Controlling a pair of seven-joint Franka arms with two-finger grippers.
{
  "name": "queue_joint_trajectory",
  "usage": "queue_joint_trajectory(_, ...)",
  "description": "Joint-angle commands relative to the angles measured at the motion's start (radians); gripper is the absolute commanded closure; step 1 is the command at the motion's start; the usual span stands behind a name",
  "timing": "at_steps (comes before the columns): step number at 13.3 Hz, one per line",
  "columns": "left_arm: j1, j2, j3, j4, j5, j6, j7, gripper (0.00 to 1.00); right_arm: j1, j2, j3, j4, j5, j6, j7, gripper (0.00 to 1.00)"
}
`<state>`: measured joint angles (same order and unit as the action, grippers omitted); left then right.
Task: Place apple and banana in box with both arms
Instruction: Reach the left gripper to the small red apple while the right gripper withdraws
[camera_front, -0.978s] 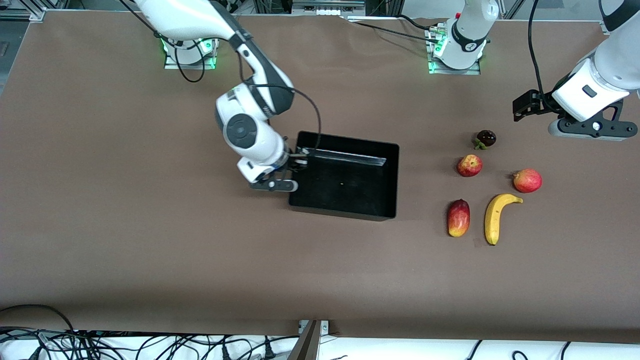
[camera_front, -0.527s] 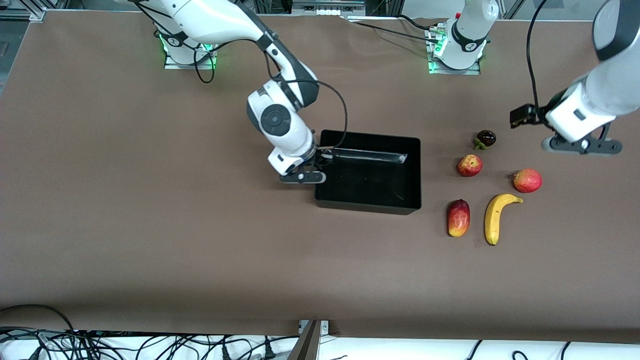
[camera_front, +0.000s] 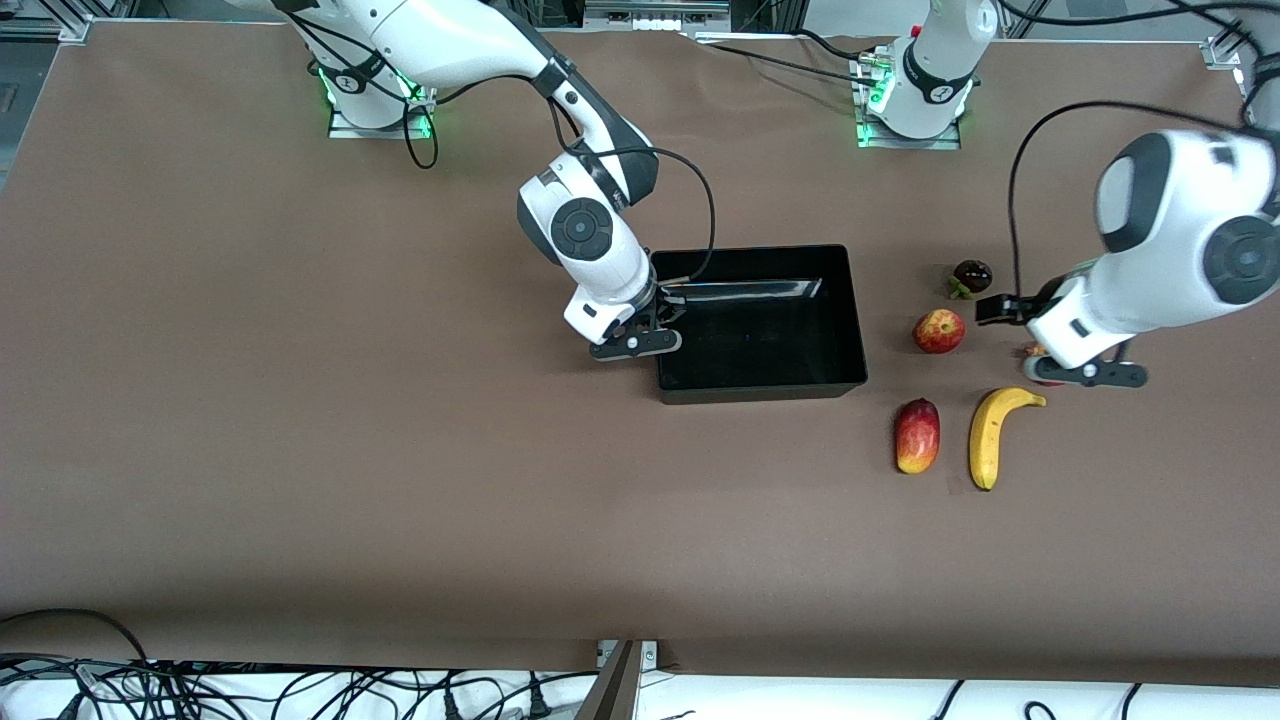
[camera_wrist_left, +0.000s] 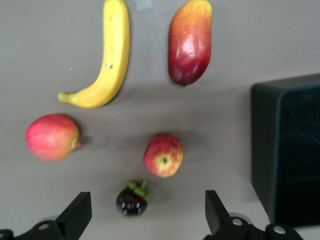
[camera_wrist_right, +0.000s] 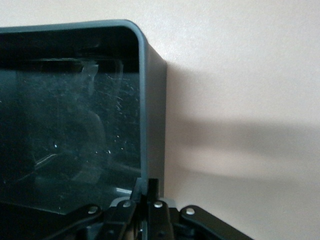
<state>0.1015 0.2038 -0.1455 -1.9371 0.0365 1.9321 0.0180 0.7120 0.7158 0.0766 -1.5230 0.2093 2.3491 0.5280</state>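
The black box (camera_front: 760, 388) sits mid-table. My right gripper (camera_front: 662, 305) is shut on the box wall at the right arm's end; the right wrist view shows the gripper (camera_wrist_right: 148, 189) clamped on that wall (camera_wrist_right: 152, 100). The apple (camera_front: 939, 330) lies beside the box toward the left arm's end, and the banana (camera_front: 990, 435) lies nearer the front camera. My left gripper (camera_front: 1075, 372) is open and empty above the fruits. The left wrist view shows this gripper (camera_wrist_left: 145, 220), the apple (camera_wrist_left: 163, 154), the banana (camera_wrist_left: 102, 60) and a box corner (camera_wrist_left: 287, 150).
An elongated red-yellow fruit (camera_front: 917, 435) lies beside the banana. A dark mangosteen (camera_front: 972, 275) lies farther from the front camera than the apple. A pinkish-red round fruit (camera_front: 1033, 352) is mostly hidden under my left gripper; it shows whole in the left wrist view (camera_wrist_left: 52, 136).
My right gripper has dragged the box toward the left arm's end, closer to the fruits. My left arm has swung down over the fruits and now covers the pinkish-red fruit.
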Motion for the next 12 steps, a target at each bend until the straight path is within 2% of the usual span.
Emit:
queue_joint_trajectory(1,-0.002,-0.027,0.000,-0.159,0.000,0.175,0.022,0.00,-0.009,-0.004,-0.011,0.044,-0.025,-0.016,-0.029,0.00)
queue_joint_trajectory(3,-0.002,-0.011,0.000,-0.259,0.006,0.340,0.023,0.00,-0.031,-0.057,-0.053,0.090,-0.025,-0.124,-0.040,0.00)
queue_joint_trajectory(6,-0.002,0.026,0.000,-0.299,0.074,0.424,0.023,0.00,-0.121,-0.139,-0.109,0.208,-0.022,-0.386,-0.071,0.00)
queue_joint_trajectory(10,0.001,0.074,0.000,-0.393,0.092,0.589,0.023,0.00,-0.301,-0.312,-0.130,0.218,-0.010,-0.571,-0.202,0.00)
queue_joint_trajectory(12,0.000,0.100,0.000,-0.395,0.094,0.602,0.023,0.00,-0.364,-0.410,-0.153,0.192,-0.010,-0.695,-0.287,0.00)
